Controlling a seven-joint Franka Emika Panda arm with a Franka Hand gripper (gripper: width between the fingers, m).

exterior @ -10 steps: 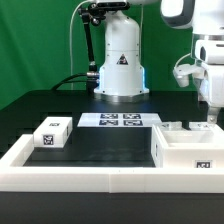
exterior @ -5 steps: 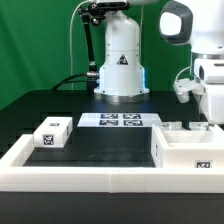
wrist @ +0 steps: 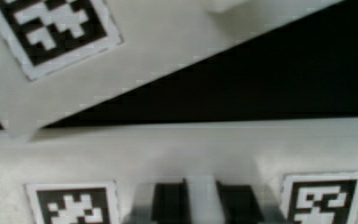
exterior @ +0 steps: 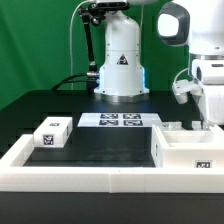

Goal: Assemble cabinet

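Note:
The cabinet (exterior: 186,148) is the large white box with square compartments, standing at the exterior view's right against the white rail. My gripper (exterior: 214,118) reaches down onto a separate white piece at its far right part. In the wrist view two dark fingers (wrist: 169,202) stand tight on either side of the thin edge of this white piece, so my gripper (wrist: 202,205) is shut on it. Tag markers show on the white faces beside the fingers (wrist: 69,205) and further off (wrist: 60,35). A small white tagged block (exterior: 50,133) lies at the exterior view's left, far from my gripper.
The marker board (exterior: 120,120) lies flat at the middle back. A long white rail (exterior: 90,178) borders the table's front and sides. The robot base (exterior: 121,60) stands behind the table before a green backdrop.
The arm's upper part has come down a little. The gripper tip is at the separate white piece, and the cabinet and the block have not moved.

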